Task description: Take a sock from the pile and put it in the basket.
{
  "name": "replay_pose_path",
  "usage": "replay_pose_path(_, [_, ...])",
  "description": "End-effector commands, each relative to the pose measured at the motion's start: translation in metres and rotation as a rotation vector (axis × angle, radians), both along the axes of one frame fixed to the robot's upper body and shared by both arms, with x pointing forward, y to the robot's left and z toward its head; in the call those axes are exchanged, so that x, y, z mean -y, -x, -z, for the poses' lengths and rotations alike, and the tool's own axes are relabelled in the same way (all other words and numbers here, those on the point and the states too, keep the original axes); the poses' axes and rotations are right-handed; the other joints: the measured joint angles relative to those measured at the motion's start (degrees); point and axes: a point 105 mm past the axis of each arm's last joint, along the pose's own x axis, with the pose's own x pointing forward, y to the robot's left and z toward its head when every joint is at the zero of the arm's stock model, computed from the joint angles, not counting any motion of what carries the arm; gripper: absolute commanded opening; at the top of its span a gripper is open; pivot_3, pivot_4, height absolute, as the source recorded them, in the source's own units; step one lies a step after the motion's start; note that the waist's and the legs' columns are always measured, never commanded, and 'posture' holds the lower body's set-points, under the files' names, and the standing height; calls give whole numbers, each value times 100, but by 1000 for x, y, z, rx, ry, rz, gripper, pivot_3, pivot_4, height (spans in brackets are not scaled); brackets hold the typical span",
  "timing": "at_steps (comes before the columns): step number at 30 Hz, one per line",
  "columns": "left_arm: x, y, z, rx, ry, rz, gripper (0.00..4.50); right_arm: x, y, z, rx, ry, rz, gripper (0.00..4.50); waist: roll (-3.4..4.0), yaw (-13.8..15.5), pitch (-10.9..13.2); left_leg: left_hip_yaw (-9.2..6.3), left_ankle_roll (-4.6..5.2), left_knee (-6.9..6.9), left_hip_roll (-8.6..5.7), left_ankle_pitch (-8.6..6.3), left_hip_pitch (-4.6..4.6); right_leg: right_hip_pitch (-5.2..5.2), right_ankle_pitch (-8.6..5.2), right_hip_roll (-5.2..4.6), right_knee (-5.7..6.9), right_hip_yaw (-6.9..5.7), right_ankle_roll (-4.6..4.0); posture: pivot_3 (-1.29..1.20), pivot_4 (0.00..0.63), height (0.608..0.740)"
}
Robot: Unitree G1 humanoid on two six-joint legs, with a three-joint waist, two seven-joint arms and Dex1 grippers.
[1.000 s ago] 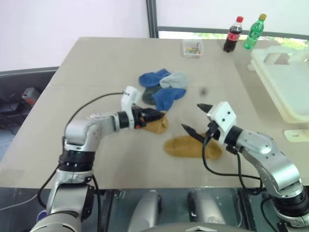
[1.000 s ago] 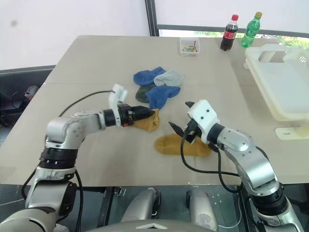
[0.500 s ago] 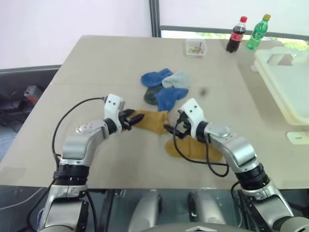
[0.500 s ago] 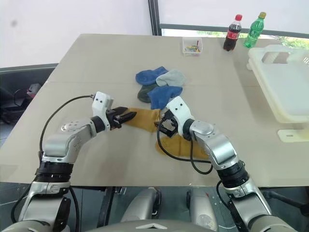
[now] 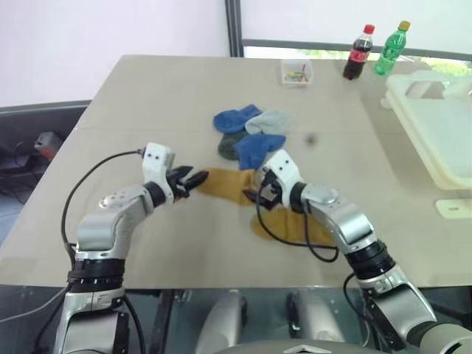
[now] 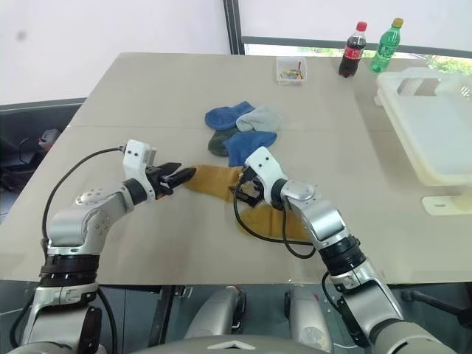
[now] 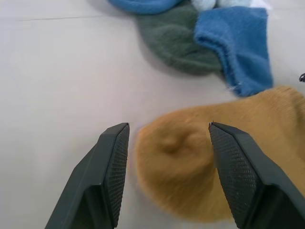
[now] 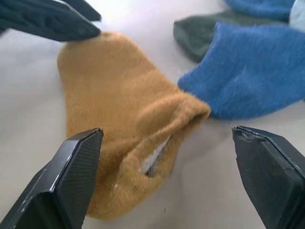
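Mustard sock (image 5: 221, 184), soft ribbed knit, flat on bench (image 5: 147, 96) below pile (image 5: 251, 133). Left pincer (image 7: 167, 157) wide at toe; right pincer (image 8: 162, 186) wide at open cuff. Basket (image 5: 435, 125) at far right edge.

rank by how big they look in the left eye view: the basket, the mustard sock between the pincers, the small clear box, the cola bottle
1. basket, though cut off by the frame
2. mustard sock
3. cola bottle and small clear box: too alike to rank, and both farthest away
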Motion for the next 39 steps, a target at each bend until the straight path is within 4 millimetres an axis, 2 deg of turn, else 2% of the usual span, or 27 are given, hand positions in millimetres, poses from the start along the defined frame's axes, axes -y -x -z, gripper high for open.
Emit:
replay_pose_path(1, [0, 4, 11, -22, -35, 10, 2878, 0, 0, -4, 40, 7, -17, 2974, 0, 11, 0, -1, 0, 0, 0, 0, 0, 0, 0, 0, 0, -1, 0, 0, 150, 740])
replay_pose_path(2, [2, 4, 16, -29, -31, 17, 2878, 2, -1, -2, 37, 10, -14, 2577, 1, 13, -1, -2, 0, 0, 1, 0, 0, 0, 0, 0, 0, -2, 0, 0, 150, 740])
replay_pose_path(3, [4, 5, 18, -33, -21, 25, 2332, 3, -1, -1, 33, 11, -11, 1813, 1, 12, -1, -2, 0, 0, 1, 0, 1, 1, 0, 0, 0, -1, 0, 0, 150, 740])
replay_pose_path(5, [10, 5, 21, -34, 4, 44, 2220, 5, -1, 0, 32, 15, -11, 1544, 3, 17, -2, 0, 0, 0, 1, 0, 4, 1, 0, 0, 1, 0, 0, 0, 150, 740])
replay_pose_path(8, [16, 4, 11, -10, 96, 58, 922, 10, -2, -1, 45, 22, -7, 130, 4, 29, -3, -1, 0, 0, 0, 0, 3, 2, 0, -2, 1, -1, 0, 0, 150, 740])
replay_pose_path(9, [17, 4, 7, 1, 129, 62, 601, 12, -3, -3, 52, 21, -6, 17, 4, 31, -3, -1, 0, 0, -1, 0, 3, 3, 0, -3, 1, -1, 0, 0, 150, 740])
replay_pose_path(10, [17, 4, 4, 8, 149, 65, 44, 13, -3, -4, 56, 19, -5, 0, 4, 31, -3, -2, 0, 1, -1, 0, 3, 3, 0, -3, 1, -2, 0, 0, 150, 740])
replay_pose_path(11, [18, 5, 1, 14, 170, 71, 44, 14, -3, -5, 66, 19, -4, 0, 4, 26, -3, -2, 0, 1, -1, 0, 3, 3, 0, -3, 1, -2, 0, 0, 150, 740])
replay_pose_path(16, [42, 30, -46, 18, 410, 269, 44, 31, 16, -37, 119, -48, -64, 0, 1, 32, 4, -6, 0, 1, 3, -1, -12, -4, 0, -2, -1, -3, 0, 0, 150, 740])
replay_pose_path(21, [70, 58, -65, -92, 508, 452, 44, 65, 47, -56, 115, -33, -89, 0, 2, 26, 3, -14, 2, 1, 2, -2, -12, 3, 0, -6, -12, -11, 1, 0, 150, 740])
replay_pose_path(24, [82, 65, -54, -170, 468, 473, 44, 95, 65, -55, 90, 49, -50, 0, 3, 45, 4, -17, 2, 1, 1, -2, -7, 10, -1, -6, -11, -14, 1, 0, 150, 740])
replay_pose_path(28, [97, 67, -33, -230, 445, 454, 44, 122, 79, -49, 58, 120, 45, 0, 5, 34, 3, -9, 3, 1, 1, -2, 6, 20, -2, -4, -11, -8, 2, 0, 150, 740])
replay_pose_path(35, [121, 79, -18, -244, 402, 487, 44, 139, 95, -41, 27, 158, 152, 0, 5, 33, 3, -3, 2, 2, 6, -1, 6, 19, -2, 1, -10, -3, 1, 0, 150, 740])
replay_pose_path(39, [125, 87, -10, -257, 353, 499, 44, 142, 98, -38, 18, 171, 179, 0, 4, 54, 3, 1, 2, 3, 5, -1, 6, 20, -3, -1, -13, 1, 1, 0, 150, 740])
